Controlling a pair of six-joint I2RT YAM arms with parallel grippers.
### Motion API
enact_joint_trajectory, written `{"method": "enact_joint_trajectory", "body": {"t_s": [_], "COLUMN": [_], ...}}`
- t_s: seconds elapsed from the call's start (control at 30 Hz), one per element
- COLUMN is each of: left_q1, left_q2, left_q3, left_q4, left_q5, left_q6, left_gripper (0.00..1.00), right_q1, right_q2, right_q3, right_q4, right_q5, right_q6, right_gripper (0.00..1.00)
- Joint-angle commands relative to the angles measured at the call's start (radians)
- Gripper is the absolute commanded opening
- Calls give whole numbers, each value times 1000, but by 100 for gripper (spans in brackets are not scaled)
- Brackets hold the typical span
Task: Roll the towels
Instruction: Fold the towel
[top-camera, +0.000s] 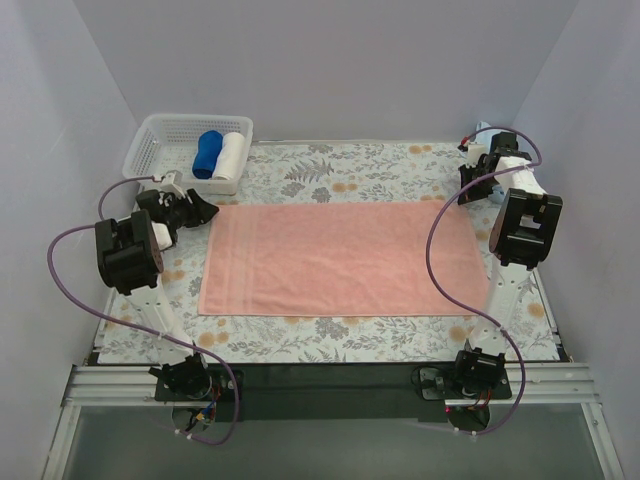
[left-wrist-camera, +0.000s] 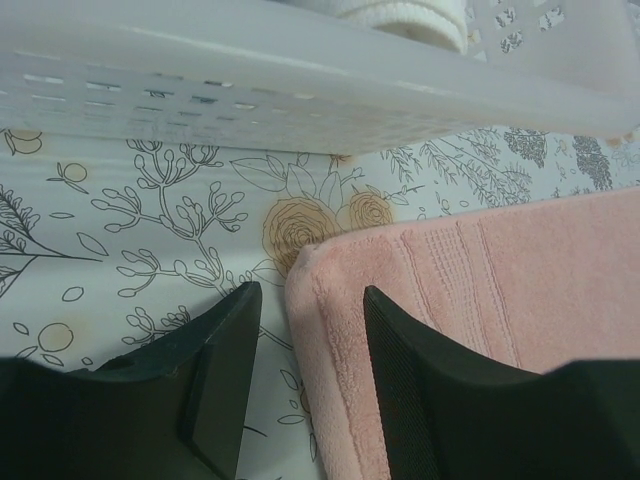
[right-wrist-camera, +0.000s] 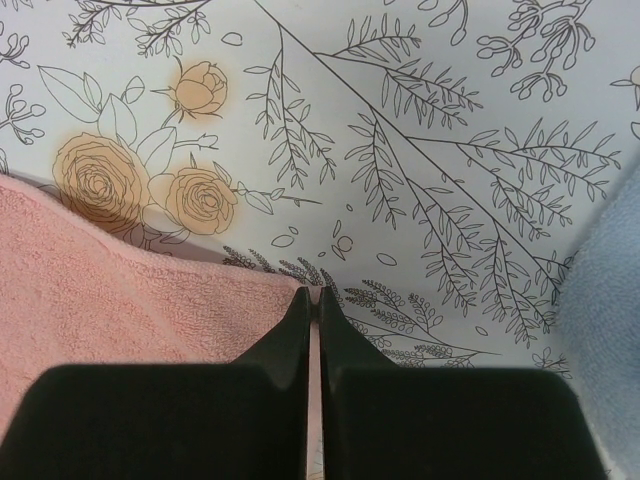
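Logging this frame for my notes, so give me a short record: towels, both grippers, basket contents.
pink towel: spread flat on floral cloth, unrolled
left gripper: open, jaws astride towel's far-left corner
right gripper: shut, at towel's far-right corner
light blue towel: beside right gripper, only an edge showing
basket: far left, holds dark blue roll and white roll

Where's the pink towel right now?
In the top view, the pink towel lies spread flat in the middle of the flowery table, its far left corner beside the left gripper and just in front of the white basket.
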Motion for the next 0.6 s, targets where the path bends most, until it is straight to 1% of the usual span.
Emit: {"method": "enact_joint_trajectory", "body": {"t_s": [0.0,0.13,0.33,0.57], "left_q1": [6,5,2,-18], "left_q2": [18,36,61,91], "left_q3": [21,33,47,96], "left_q4": [9,3,12,-35], "left_q5": [27,22,27,39], "left_q6": [-18,-18,-32,-29], "left_gripper": [42,42,38,35], "right_q1": [2,2,2,2], "right_q2": [-33,-30,-28,-17], "right_q3": [14,14,20,31], "right_q4": [-29,-31,-35,-43], "right_q5": [34,30,34,36], "right_q6": [-15,-13,-21,-22], "right_gripper": [1,1,1,1]}}
